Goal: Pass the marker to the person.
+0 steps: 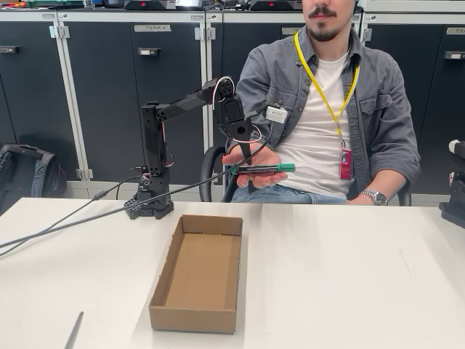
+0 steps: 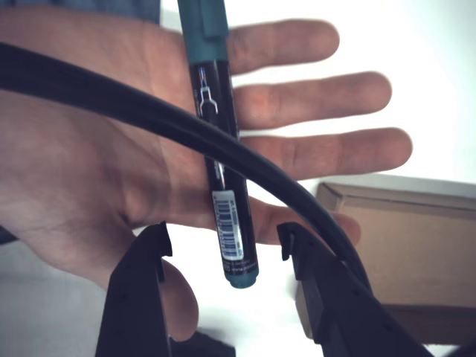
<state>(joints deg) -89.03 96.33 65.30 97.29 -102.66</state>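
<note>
The marker (image 1: 265,169), black with a green cap, lies across the open palm of the person's hand (image 1: 256,157) behind the table's far edge. In the wrist view the marker (image 2: 219,149) rests on the hand (image 2: 104,156), its green end between my spread fingertips (image 2: 152,249) and touching neither. My gripper (image 1: 244,153) hangs open just above the palm; in the wrist view it (image 2: 223,249) holds nothing. The person (image 1: 327,109) sits facing the table.
An open cardboard box (image 1: 192,318) stands mid-table in front of the arm's base (image 1: 149,207); its corner (image 2: 416,223) shows below the hand. A black cable (image 2: 149,111) crosses the wrist view. A thin grey strip (image 1: 74,331) lies at the front left.
</note>
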